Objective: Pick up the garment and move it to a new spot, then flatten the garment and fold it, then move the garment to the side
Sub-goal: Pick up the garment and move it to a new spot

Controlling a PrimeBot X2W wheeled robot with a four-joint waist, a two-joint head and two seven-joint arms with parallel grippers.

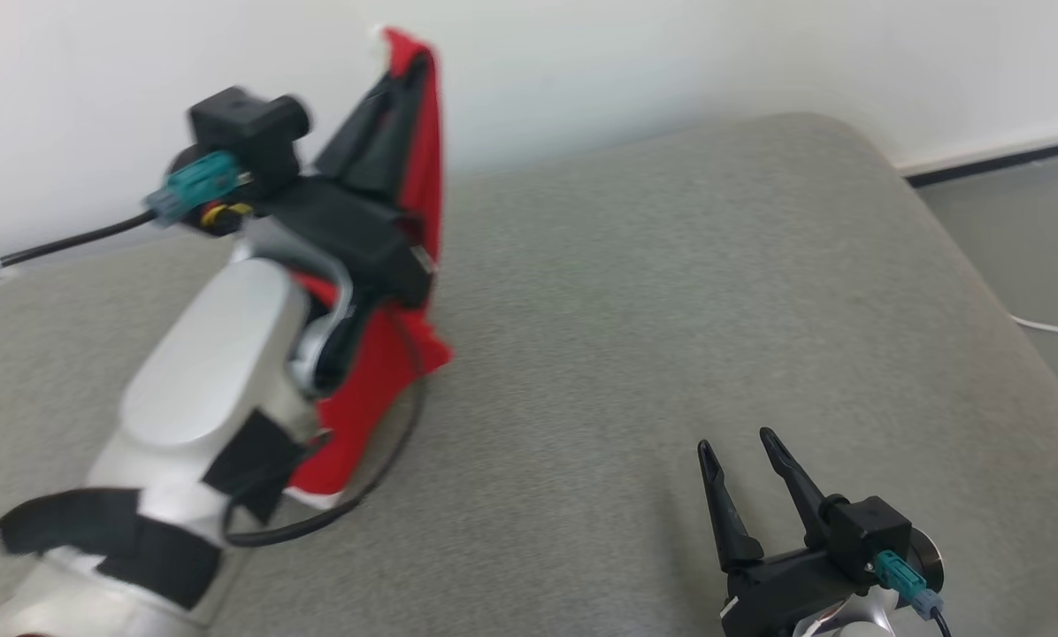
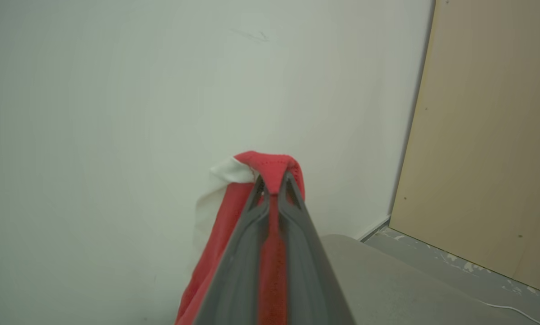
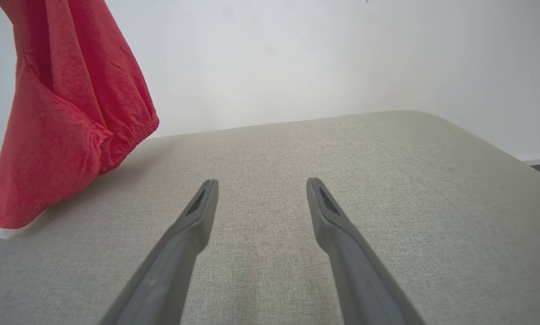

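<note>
From the head camera you see one red garment (image 1: 379,380), two grippers and one grey padded surface (image 1: 670,310). Your left gripper (image 1: 410,66) is raised and clamped on the garment's top edge. The cloth hangs down, its white-trimmed bottom corner reaching the surface. Your right gripper (image 1: 737,442) sits low, fingers spread wide, holding nothing.

At the left wrist, both fingers (image 2: 247,234) pinch one red fold against a white wall (image 2: 94,113).

At the right wrist, two fingers (image 3: 193,216) stand well apart over the surface, with the garment hanging at that view's left.
</note>
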